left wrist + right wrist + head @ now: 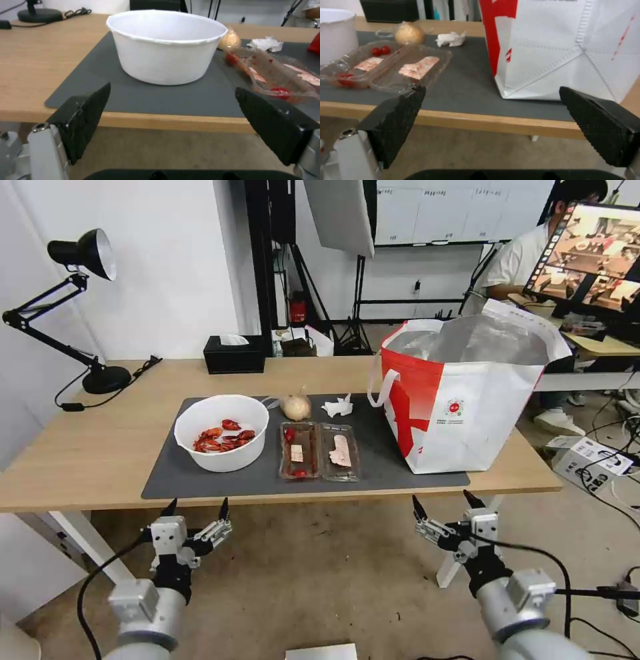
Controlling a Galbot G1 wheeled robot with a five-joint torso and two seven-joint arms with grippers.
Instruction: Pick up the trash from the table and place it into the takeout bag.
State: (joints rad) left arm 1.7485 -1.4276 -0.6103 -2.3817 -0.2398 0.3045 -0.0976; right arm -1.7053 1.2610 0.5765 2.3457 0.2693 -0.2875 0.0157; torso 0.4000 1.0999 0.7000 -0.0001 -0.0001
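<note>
1. The left gripper (197, 508) is hovering in front of and above the table's (80, 460) near edge, jaws spread and empty, facing the white bowl (221, 431) of crayfish shells sitting on the grey mat (387, 463).
2. Nothing is being carried; the picking is not yet begun, I judge. A next move would call for reaching forward.
3. The clear tray (319, 451) is lying just beside the bowl, with the beige lump (296, 407) and the tissue (338, 407) behind it.
4. The takeout bag (467, 400) is standing open, right of them.
5. The right gripper (445, 504) is waiting before the bag, jaws spread.
6. A black tissue box (234, 354) and a desk lamp (80, 307) are standing clear, behind.
</note>
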